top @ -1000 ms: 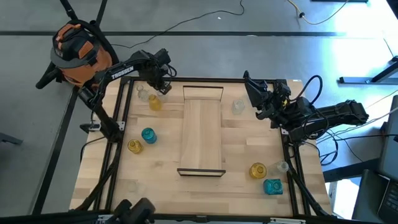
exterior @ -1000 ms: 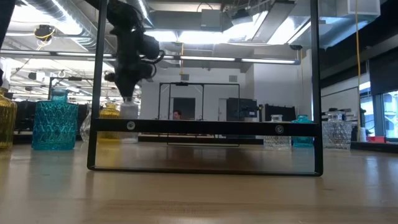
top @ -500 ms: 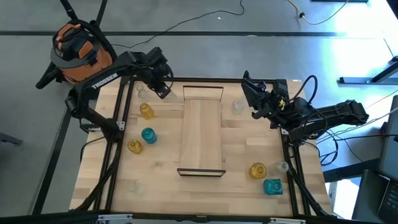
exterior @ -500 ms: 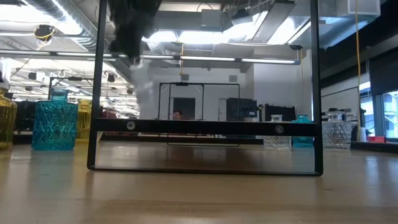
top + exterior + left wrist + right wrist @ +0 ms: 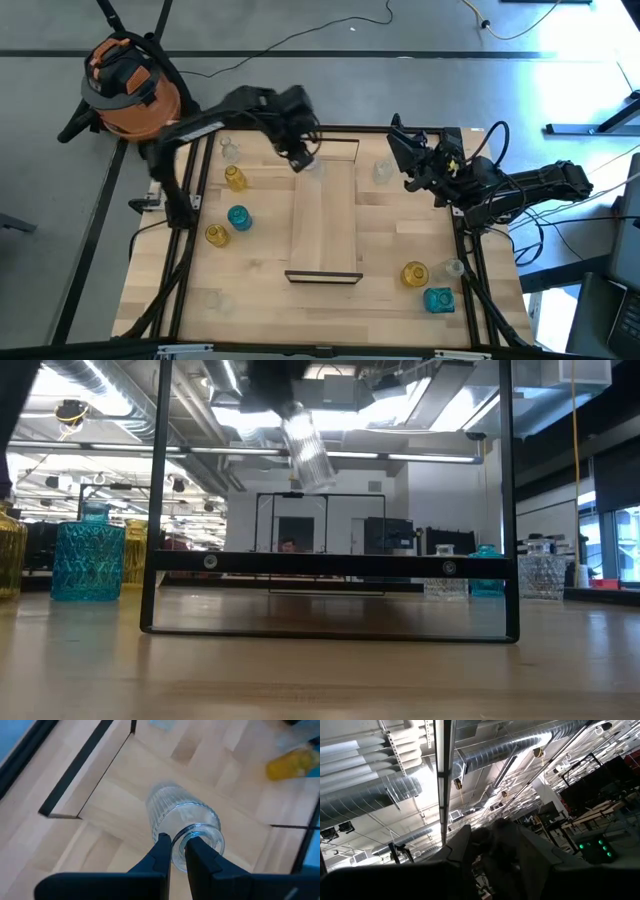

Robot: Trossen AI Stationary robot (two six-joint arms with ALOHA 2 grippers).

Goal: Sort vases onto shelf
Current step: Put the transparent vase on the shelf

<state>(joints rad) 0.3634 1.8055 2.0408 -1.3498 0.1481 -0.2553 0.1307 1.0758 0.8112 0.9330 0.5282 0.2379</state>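
My left gripper [image 5: 300,155] hangs high over the far end of the shelf [image 5: 325,215], a long pale board with dark wire end frames, and is shut on a clear ribbed vase [image 5: 182,820]. In the low view that vase [image 5: 305,450] hangs tilted well above the board. My right gripper [image 5: 403,160] waits open by the table's far right corner, next to a clear vase [image 5: 383,170] standing on the table. An amber vase [image 5: 234,178], a teal vase [image 5: 238,216] and another amber vase [image 5: 216,235] stand left of the shelf. My left gripper holds the clear vase by the rim of its mouth [image 5: 176,855], with one finger [image 5: 196,847] inside the mouth and the other [image 5: 161,845] outside. The fingers come from above, pointing down. The vase is lifted clear and hangs tilted below them.
A small clear vase [image 5: 229,150] stands at the far left corner. Near the right front stand an amber vase [image 5: 414,273], a clear vase [image 5: 453,267] and a teal vase [image 5: 438,298]. Dark frame posts rise at the table's edges. An orange vacuum [image 5: 125,85] sits beyond the table.
My left gripper rose from the far left corner with the clear vase and swung toward the table's right, ending over the shelf's far end. The vase went from standing on the table to hanging tilted in the air. The amber vase beside it slid slightly toward the near left.
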